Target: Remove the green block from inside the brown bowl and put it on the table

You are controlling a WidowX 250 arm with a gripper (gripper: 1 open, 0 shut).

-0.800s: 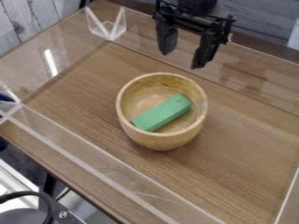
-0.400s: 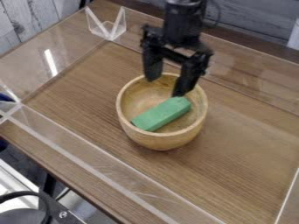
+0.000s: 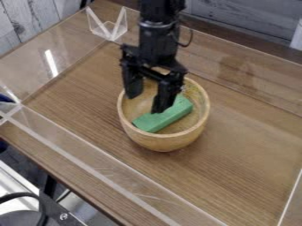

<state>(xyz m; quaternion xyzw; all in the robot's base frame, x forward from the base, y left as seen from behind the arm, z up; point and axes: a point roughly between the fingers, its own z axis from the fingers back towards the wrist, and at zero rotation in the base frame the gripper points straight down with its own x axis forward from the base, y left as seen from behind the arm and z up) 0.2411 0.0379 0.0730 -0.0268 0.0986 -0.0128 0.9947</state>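
Brown bowl, round, of light wood with a paler rim, standing on the table near its middle; green block, a flat mid-green bar, lying inside the bowl, slanted across its floor with one end toward the bowl's right wall and the other toward its near-left wall. Black gripper directly above the bowl's left half, pointing steeply downward; its two fingers spread wide apart, their tips at or just below the bowl's rim, holding nothing; one finger near the bowl's left wall, the other over the block's middle; whether that finger touches the block cannot be told. Clear acrylic walls bordering the table, well apart from the bowl on every side.
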